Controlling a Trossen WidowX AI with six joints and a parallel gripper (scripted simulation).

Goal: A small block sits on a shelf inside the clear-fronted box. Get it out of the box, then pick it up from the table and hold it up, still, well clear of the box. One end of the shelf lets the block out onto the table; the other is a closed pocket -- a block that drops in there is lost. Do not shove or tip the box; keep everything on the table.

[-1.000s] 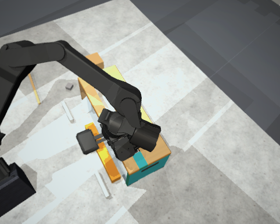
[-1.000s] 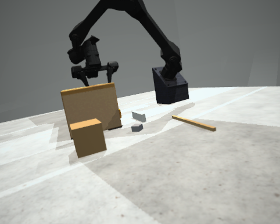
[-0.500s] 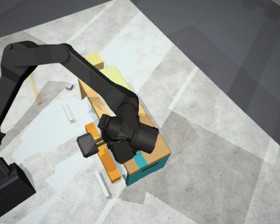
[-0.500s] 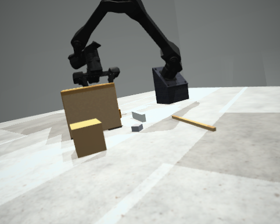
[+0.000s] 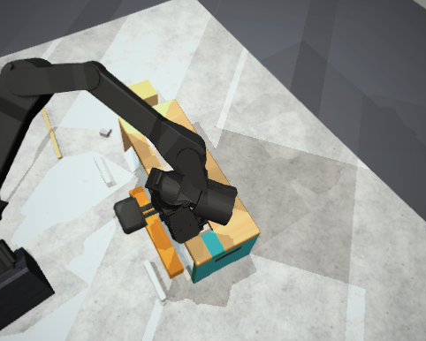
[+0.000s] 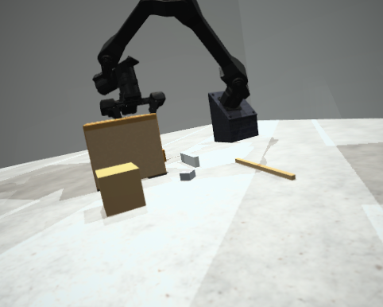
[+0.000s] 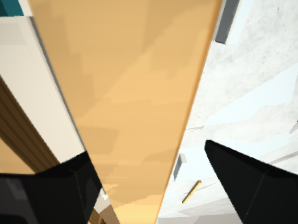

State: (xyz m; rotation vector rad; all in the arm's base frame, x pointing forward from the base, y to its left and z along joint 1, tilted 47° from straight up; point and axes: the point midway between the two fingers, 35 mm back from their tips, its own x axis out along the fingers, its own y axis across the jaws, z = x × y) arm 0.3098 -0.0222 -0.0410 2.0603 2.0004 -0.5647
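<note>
The box (image 5: pixel 247 230) (image 6: pixel 124 151) has a tan wooden top and a teal end. Its long top slot shows at the left of the wrist view (image 7: pixel 37 65). My gripper (image 6: pixel 135 114) (image 7: pixel 160 143) is open and empty, low over the box. Its fingers stand on either side of a tan top strip (image 7: pixel 135 80). In the exterior view the fingertips are hidden behind the box. The small block and the shelf are not seen; the arm and the wooden walls hide the inside of the box.
An orange bar (image 5: pixel 163 240) (image 6: pixel 164 155) lies along the box's front. A tan block (image 5: pixel 145 90) (image 6: pixel 124 195) stands past its far end. A small grey piece (image 5: pixel 105 132) (image 6: pixel 187 175), two pale bars (image 5: pixel 155 280) (image 5: pixel 103 170) and a yellow stick (image 5: pixel 52 132) (image 6: pixel 265 169) (image 7: pixel 191 192) lie on the table.
</note>
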